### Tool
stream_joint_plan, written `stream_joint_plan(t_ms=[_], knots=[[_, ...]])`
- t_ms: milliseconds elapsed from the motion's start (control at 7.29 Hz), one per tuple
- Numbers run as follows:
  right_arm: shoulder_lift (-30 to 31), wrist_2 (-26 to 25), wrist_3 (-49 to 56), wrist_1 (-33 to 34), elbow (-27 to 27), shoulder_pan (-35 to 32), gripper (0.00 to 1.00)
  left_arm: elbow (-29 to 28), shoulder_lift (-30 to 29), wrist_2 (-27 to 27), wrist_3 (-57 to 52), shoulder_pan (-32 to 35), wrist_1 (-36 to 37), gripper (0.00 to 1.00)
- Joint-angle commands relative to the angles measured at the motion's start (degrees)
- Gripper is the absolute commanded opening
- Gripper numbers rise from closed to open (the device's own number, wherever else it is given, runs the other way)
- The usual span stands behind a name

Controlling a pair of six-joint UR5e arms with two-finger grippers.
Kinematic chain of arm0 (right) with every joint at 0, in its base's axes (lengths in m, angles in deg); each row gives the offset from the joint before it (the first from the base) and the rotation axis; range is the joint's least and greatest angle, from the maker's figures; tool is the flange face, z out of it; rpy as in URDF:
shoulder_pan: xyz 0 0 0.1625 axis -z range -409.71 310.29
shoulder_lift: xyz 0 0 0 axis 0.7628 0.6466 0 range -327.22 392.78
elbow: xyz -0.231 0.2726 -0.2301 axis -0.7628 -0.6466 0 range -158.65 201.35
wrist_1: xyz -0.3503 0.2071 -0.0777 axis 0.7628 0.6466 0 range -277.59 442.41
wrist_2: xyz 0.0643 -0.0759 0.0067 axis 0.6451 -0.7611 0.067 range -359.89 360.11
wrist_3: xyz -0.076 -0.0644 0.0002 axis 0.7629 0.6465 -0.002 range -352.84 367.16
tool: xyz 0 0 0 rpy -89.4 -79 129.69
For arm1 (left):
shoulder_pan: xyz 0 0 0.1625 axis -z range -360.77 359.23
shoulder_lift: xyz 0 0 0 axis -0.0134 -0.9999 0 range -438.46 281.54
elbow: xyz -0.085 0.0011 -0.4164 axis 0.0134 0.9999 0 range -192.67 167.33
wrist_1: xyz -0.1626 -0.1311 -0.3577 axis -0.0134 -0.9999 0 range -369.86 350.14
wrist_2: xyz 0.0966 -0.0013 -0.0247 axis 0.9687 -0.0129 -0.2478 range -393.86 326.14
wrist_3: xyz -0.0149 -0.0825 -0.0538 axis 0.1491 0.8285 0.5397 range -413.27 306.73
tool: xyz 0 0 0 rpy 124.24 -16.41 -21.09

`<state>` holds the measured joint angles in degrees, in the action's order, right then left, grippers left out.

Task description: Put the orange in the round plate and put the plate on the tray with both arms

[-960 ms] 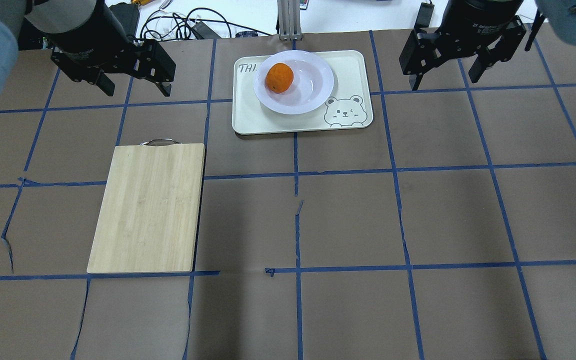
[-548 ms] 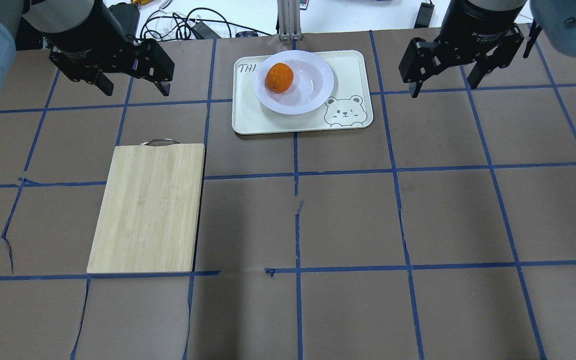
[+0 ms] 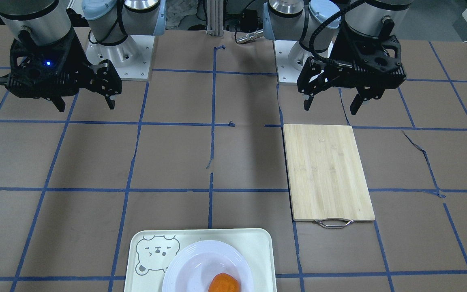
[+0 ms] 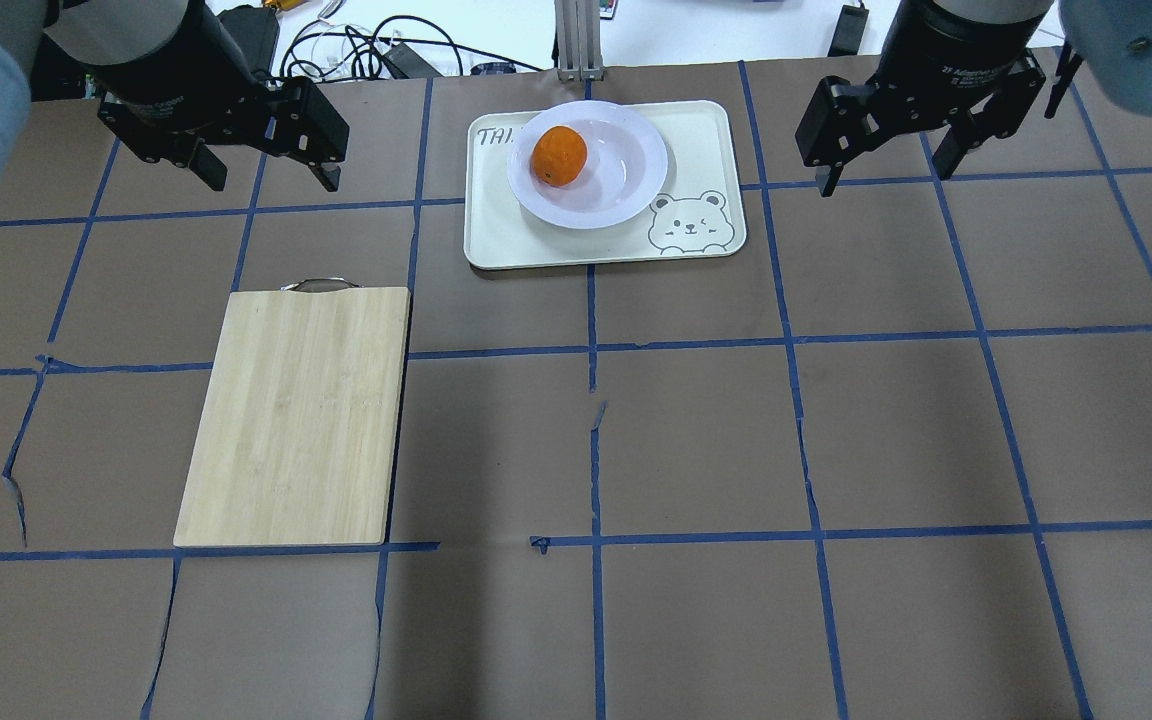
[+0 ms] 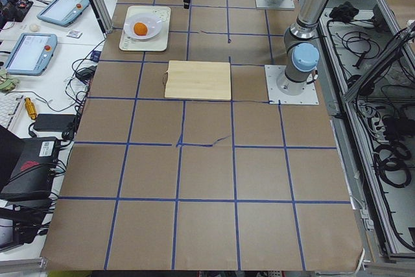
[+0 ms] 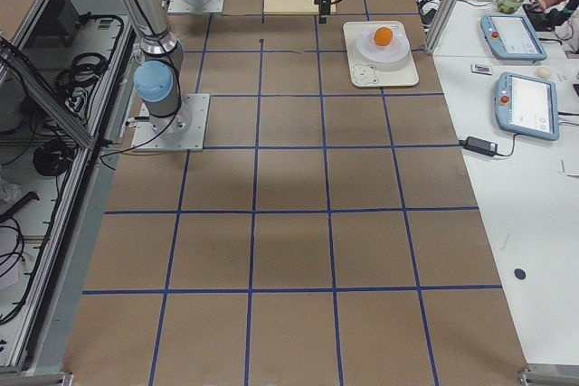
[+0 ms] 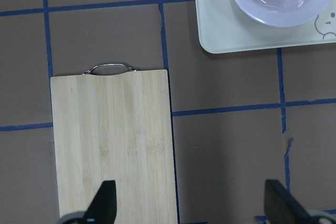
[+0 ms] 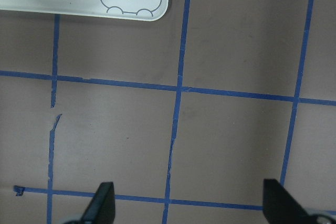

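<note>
1. The bench (image 4: 696,440) is covered in brown paper (image 4: 936,620) and marked into squares by blue tape (image 4: 696,346).
2. The tray (image 4: 706,140) lies flat at 12 o'clock in the overhead view.
3. A bamboo cutting board (image 4: 296,415) lies at 9 o'clock, well apart from the tray, with its metal handle (image 4: 318,285) pointing toward 12.

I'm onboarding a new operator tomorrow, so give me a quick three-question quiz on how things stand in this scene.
1. True or false: the orange lies in the round plate, and the plate sits on the tray.
2. What does the left gripper hold? A) the plate B) the orange C) nothing, its jaws stand open
3. Fill in: the bamboo cutting board lies on the robot's ____ side of the table.
Key: 1 true; 2 C; 3 left.
</note>
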<state>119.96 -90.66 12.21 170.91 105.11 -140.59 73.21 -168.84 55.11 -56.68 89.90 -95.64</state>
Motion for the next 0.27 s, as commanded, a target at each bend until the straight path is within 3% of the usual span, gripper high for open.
stream_joint_plan(t_ms=[0,137], knots=[[-0.1,0.0,-0.1,0.0,0.0,0.0,1.00,0.1,-0.1,0.1,0.1,0.0,0.0,1.00],[-0.1,0.1,-0.1,0.0,0.0,0.0,1.00,0.1,-0.1,0.0,0.1,0.0,0.0,1.00]])
